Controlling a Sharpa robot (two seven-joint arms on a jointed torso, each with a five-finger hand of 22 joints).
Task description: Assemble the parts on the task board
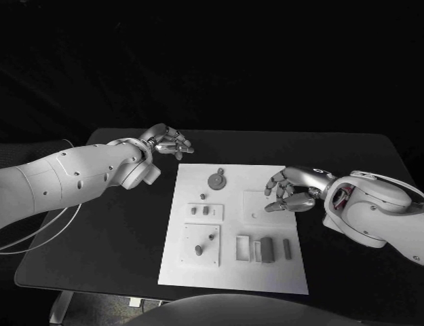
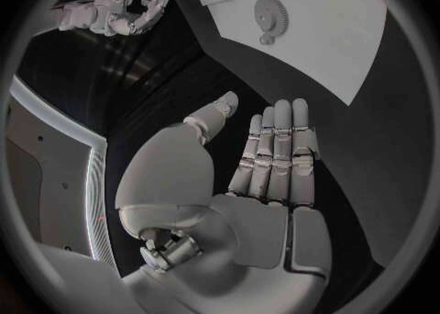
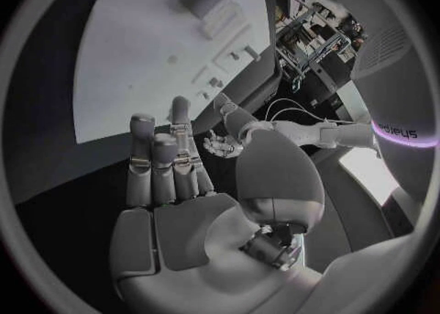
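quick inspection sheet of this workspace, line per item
surface: black table, bare around the board
job's things: white task board mid-table; a gear at its far end, small parts in the middle, blocks lying flat at the near end
clutter: nothing seen
hands: left hand off the board's far left corner, fingers spread, holding nothing; right hand over the board's right edge, fingers apart, holding nothing
cables: pale cable under the left arm
surroundings: dark
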